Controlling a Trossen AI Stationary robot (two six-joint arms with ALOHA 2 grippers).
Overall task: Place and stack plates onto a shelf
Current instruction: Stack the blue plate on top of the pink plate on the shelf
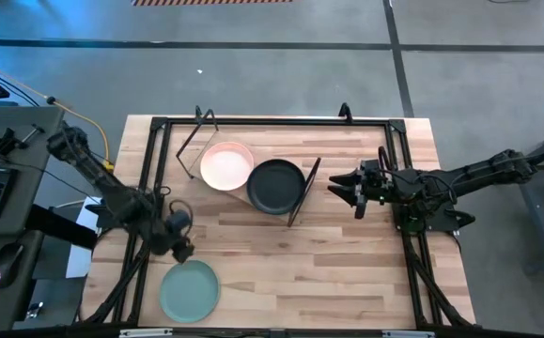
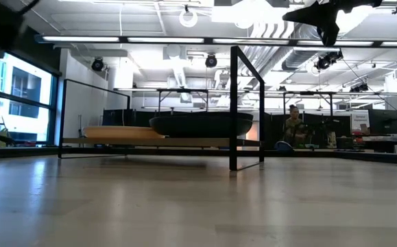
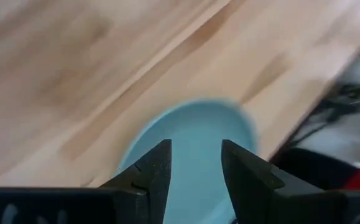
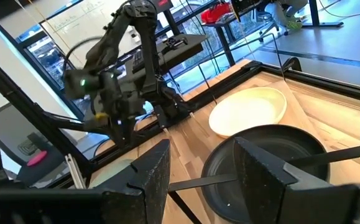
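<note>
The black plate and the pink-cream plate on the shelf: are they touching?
Touching. In the high view the black plate overlaps the edge of the pink-cream plate, with no gap between them.

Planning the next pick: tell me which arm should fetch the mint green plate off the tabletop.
Left, probably. The left tool hangs open just above the round mint green plate, which shows in the lower middle of its wrist view. The right tool sits open far across the table, beside the black plate on the pale wood shelf.
</note>
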